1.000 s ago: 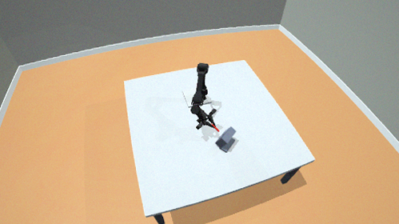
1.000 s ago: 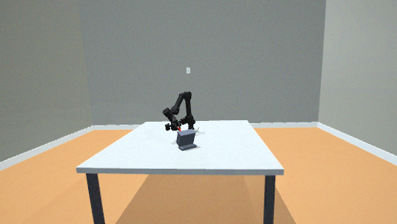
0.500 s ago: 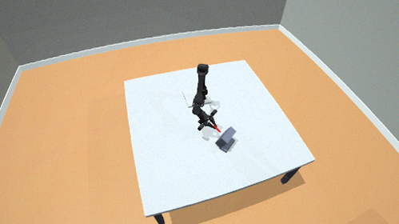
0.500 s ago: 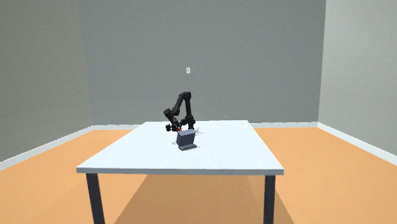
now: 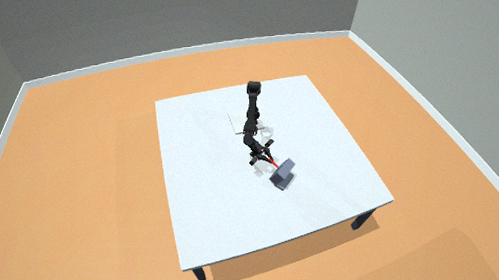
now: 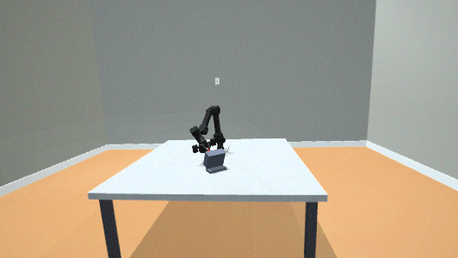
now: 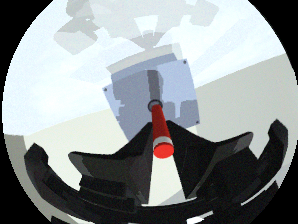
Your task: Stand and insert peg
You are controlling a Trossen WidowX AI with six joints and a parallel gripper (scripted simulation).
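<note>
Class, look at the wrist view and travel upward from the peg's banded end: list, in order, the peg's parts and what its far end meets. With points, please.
Red end cap [image 7: 163, 150] → white band [image 7: 162, 140] → red shaft [image 7: 159, 120] → dark-rimmed hole [image 7: 150, 108] → blue-grey sloped panel [image 7: 177, 82]

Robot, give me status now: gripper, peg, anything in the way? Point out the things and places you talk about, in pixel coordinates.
Gripper [image 5: 270, 158] [image 7: 161, 131] shut on peg [image 5: 273, 162] [image 7: 160, 122]. Peg's plain end at the hole [image 7: 150, 104], depth unclear, banded end toward wrist camera. Nothing seen blocking.
</note>
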